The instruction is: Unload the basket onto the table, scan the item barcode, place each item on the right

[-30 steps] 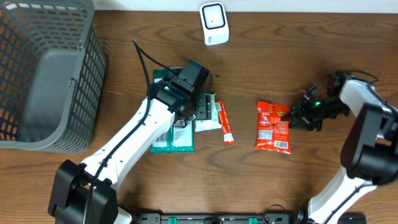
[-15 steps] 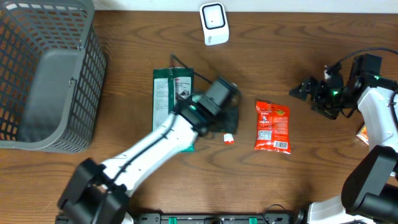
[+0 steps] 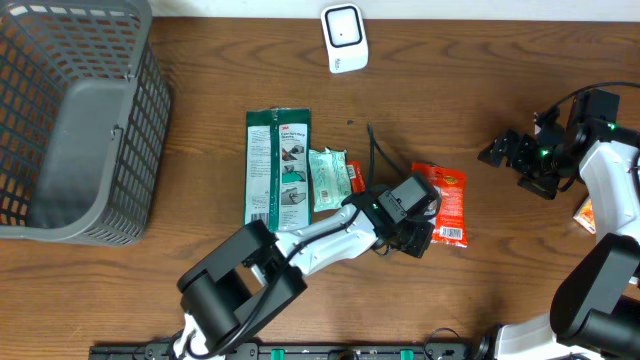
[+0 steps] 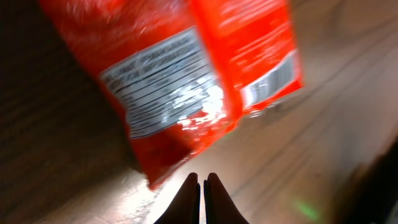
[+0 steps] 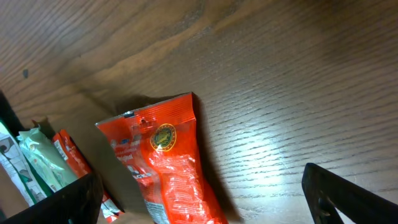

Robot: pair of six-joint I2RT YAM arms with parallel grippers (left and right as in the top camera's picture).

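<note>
Pouch (image 3: 452, 198) lies right of centre on the surface (image 3: 500, 290), partly hidden under our left hand (image 4: 202, 186), fingers pressed together; its label (image 4: 163, 79) blurs up close. Our right hand (image 3: 503, 152) gapes apart, far right.

Grey plastic mesh basket (image 3: 70, 120): table's far-left corner.
White boxy scanner (image 3: 344, 38): far edge, near middle.
Tall green printed packet (image 3: 277, 165): flat on table, left of centre.
Small pale-green sachet (image 3: 325, 178): just right of the packet.
Thin orange-red carton (image 3: 354, 174): just right of sachet.
Red foil snack pouch (image 3: 452, 198): right of centre, flat on table.
Left gripper (image 4: 202, 186): just beside pouch's near-left edge.
Right gripper (image 3: 497, 152): right of pouch, apart from it, toward right edge.
Small orange packet (image 3: 585, 215): right edge, partly behind right arm.
</note>
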